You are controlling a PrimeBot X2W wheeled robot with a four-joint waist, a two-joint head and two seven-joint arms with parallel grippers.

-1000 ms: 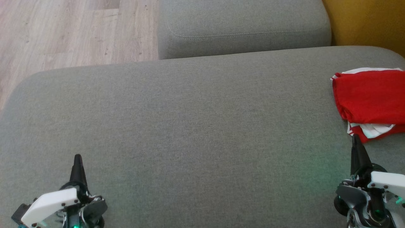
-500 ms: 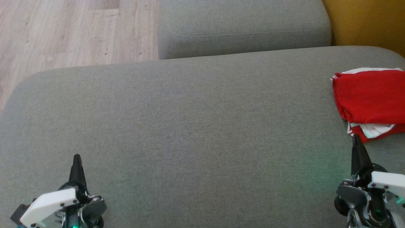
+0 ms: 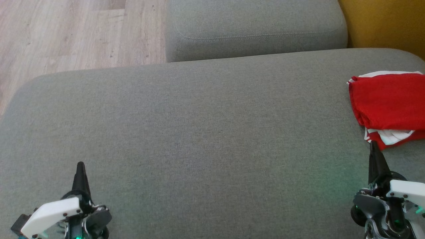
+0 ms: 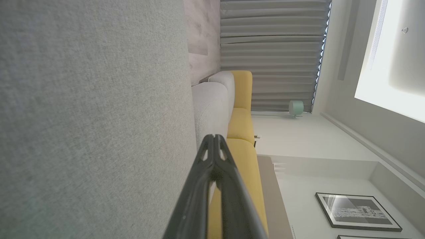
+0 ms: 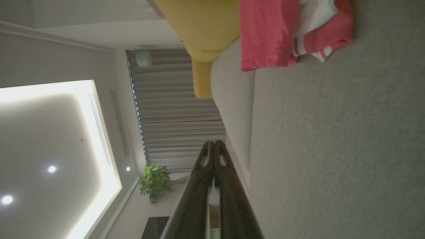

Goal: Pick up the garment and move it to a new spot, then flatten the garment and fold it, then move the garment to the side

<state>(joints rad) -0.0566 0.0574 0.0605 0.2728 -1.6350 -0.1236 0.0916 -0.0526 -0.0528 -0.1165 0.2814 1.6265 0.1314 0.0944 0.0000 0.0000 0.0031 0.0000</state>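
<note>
A folded red garment (image 3: pixel 388 99) with white stripes lies at the right end of a wide grey fabric cushion (image 3: pixel 199 132). It runs off the right edge of the head view. A white-striped layer peeks out under the red top fold along its near side.

The right fingers (image 3: pixel 372 147), long, dark and tapering, rise from the lower right corner with their tip just short of the garment's near edge, holding nothing. The right wrist view shows these fingers (image 5: pixel 214 147) closed together at their tips, with the garment (image 5: pixel 269 33) lying further ahead on the cushion, apart from them.

The left fingers (image 3: pixel 80 167) stand at the lower left over bare cushion, well apart from the garment. From the left wrist they (image 4: pixel 214 141) are likewise closed tip to tip on nothing.

Beyond the wide cushion sits a second grey cushion (image 3: pixel 255 26) with a stitched seam, flanked by pale wooden floor (image 3: pixel 66 33) on the left and mustard-yellow upholstery (image 3: pixel 385 23) on the right. The left wrist view also takes in pleated grey curtains (image 4: pixel 272 49) and a black-framed picture (image 4: pixel 355 212). The right wrist view shows a leafy green plant (image 5: pixel 154 182).
</note>
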